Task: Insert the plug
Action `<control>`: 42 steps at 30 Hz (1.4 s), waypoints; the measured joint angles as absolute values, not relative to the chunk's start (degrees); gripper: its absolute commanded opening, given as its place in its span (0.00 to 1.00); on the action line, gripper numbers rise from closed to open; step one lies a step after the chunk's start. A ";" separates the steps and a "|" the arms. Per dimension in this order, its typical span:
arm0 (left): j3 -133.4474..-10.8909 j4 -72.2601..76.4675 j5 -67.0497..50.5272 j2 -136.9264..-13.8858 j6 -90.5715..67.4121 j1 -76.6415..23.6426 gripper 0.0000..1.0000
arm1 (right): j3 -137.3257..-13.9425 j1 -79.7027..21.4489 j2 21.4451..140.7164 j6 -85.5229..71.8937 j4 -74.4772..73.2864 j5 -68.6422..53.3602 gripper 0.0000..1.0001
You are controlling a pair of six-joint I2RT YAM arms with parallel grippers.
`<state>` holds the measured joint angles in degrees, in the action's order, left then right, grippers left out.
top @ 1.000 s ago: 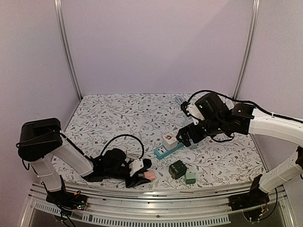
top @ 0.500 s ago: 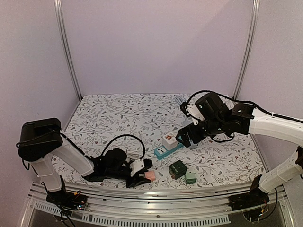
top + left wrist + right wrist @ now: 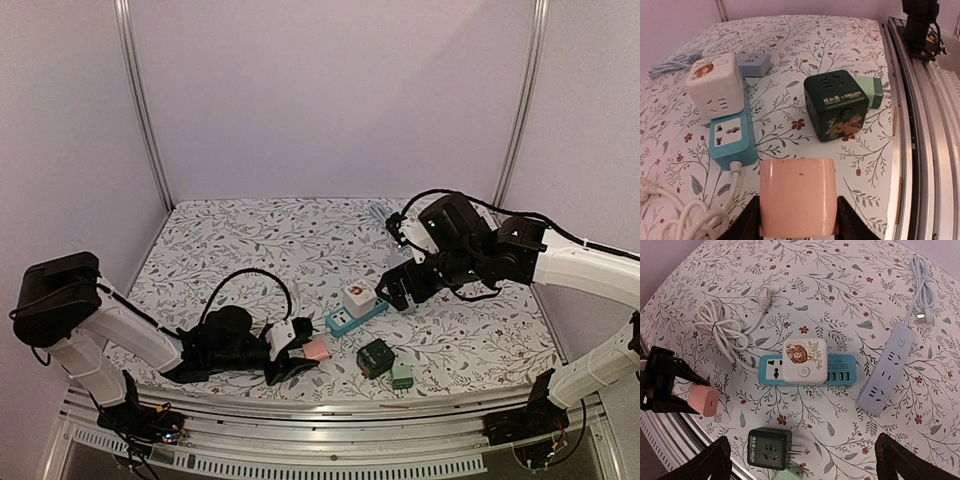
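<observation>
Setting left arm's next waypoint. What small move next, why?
Probably ease the left gripper toward the open socket on the blue strip: it is shut on the pink plug, which hangs apart from the strip, and the white cube fills the neighbouring one.

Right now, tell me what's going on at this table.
The left gripper holds a pink block-shaped plug adapter near the front edge of the floral tablecloth, short of the blue power strip, so it is not yet inserted. A white cube adapter already sits on that strip. The right gripper hangs open above it, holding nothing.
</observation>
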<state>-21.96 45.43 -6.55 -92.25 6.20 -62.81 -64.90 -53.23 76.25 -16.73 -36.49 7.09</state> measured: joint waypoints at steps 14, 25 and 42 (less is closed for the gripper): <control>-24.03 61.49 5.39 -90.67 12.21 -62.94 0.00 | -70.15 -53.23 76.18 -17.30 -42.09 3.81 0.99; -22.00 72.99 13.30 -104.49 22.39 -63.16 0.00 | -79.48 -53.23 83.15 -16.86 -47.22 3.90 0.99; -19.44 75.57 8.34 -99.22 22.87 -63.26 0.00 | -85.82 -53.30 91.48 -13.41 -49.04 -18.39 0.97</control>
<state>-19.44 75.57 8.34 -99.22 22.87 -63.26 -85.82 -53.30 91.48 -13.41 -49.04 -18.39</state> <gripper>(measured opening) 0.433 0.984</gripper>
